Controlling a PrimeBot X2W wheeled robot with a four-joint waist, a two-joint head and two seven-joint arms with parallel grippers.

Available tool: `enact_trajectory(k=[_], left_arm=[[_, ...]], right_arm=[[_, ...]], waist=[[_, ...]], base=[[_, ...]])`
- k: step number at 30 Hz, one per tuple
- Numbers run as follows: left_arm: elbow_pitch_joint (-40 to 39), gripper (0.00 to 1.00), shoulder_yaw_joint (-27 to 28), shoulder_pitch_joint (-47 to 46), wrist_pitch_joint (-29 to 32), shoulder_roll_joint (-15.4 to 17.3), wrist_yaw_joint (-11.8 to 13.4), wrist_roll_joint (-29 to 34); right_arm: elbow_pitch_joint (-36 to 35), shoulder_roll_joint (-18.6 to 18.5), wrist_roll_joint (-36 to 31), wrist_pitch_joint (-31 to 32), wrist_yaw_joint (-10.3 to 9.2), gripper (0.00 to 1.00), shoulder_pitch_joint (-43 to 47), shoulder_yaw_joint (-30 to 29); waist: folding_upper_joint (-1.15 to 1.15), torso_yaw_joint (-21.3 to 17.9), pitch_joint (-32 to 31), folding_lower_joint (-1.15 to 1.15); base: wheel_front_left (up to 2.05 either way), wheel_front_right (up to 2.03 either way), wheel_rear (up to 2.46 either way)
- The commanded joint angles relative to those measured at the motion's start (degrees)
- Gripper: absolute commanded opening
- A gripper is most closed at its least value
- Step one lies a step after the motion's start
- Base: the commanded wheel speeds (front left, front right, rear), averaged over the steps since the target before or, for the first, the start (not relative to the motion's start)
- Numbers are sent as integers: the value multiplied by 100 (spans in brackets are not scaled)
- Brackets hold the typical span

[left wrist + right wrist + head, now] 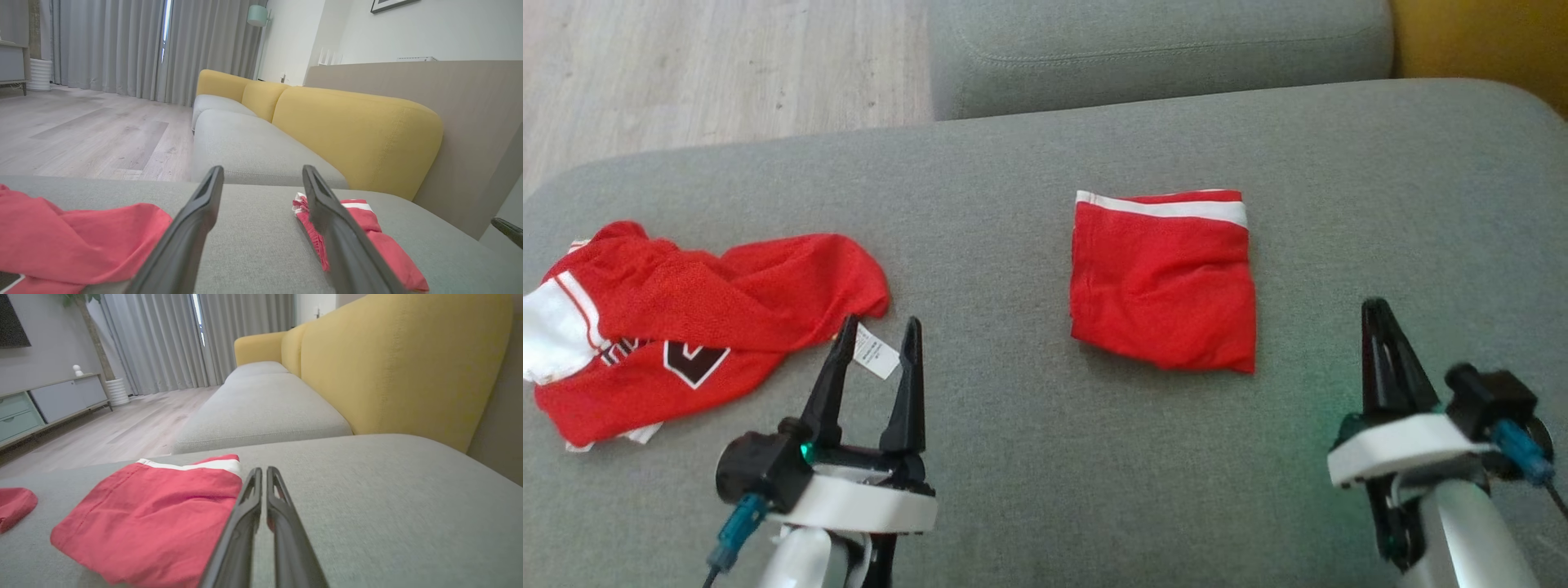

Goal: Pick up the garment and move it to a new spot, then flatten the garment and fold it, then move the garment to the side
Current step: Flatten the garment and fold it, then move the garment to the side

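Garments on grey cushion (1013, 490), both grippers holding nothing.
From the left I see a crumpled red jersey (686, 327), left gripper (881, 322) spread beside its hem, folded red garment (1164, 282) mid-cushion, right gripper (1376, 306) pressed together, apart from it.

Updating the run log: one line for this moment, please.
left gripper open, empty | right gripper shut, empty | folded garment on sofa cushion | crumpled jersey at left

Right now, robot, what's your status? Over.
Left tool open by crumpled red jersey. Right tool shut, empty. Folded red garment flat on grey cushion, untouched. Nothing blocks it.
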Motion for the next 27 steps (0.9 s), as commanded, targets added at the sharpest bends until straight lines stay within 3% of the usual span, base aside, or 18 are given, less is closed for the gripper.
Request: enact_trajectory(k=[1,16,27], left_arm=[[-152,100,129,-107,-46,23,-31,52],[-132,100,148,-69,-46,23,-32,58],[-122,100,-102,-454,-46,23,-33,-29]], right_arm=[[-249,5,23,-63,39,100,-20,77],[-389,6,-119,-63,39,100,-8,93],[797,6,-389,446,39,100,-1061,-115]], waist=[[0,-30,-23,1],[0,56,55,1],[0,579,691,1]], base=[[0,0,0],[0,0,0],[0,0,0]])
